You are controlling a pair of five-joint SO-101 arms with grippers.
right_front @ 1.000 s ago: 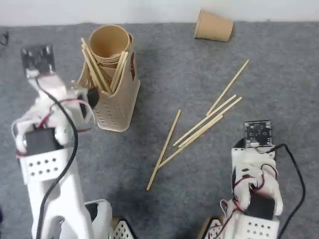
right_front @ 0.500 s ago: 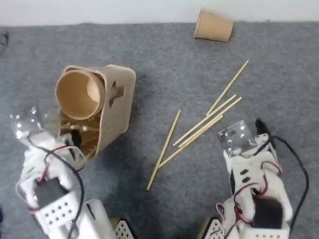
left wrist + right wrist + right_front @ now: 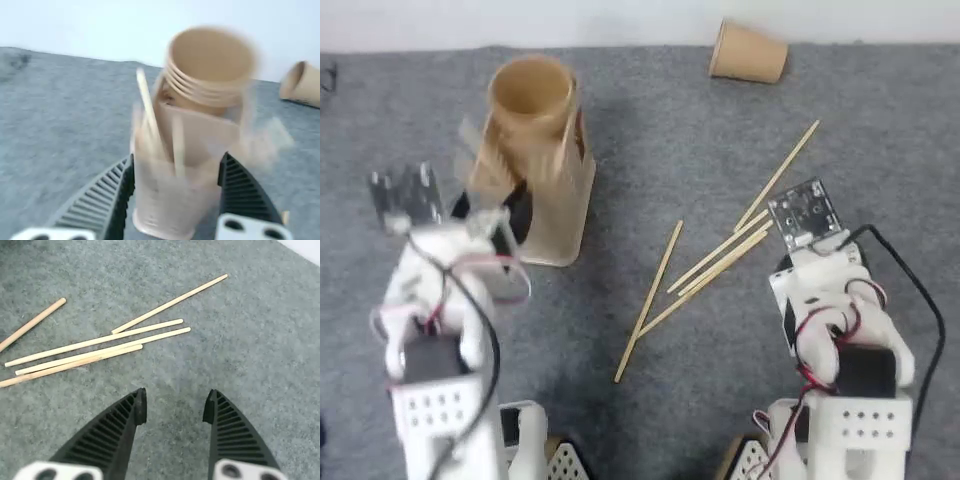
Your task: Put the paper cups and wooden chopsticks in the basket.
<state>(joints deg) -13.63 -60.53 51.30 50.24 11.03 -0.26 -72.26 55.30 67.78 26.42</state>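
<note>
High cam: top-down over the whole carpet [image 3: 900,150]. Left wrist: close, level on the basket [image 3: 185,170]. Right wrist: low, angled down at the chopsticks [image 3: 95,342]. High cam covers both.

1 basket [image 3: 560,215], 1 nested cup stack [image 3: 530,95] in it, cup count unclear, 1 loose paper cup [image 3: 748,52], 5 loose chopsticks [image 3: 649,300], basket chopsticks [image 3: 147,112] blurred, uncountable

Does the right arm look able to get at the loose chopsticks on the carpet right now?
Probably yes: its open end effector hangs just short of the loose chopsticks, with nothing but bare carpet between them.
</note>
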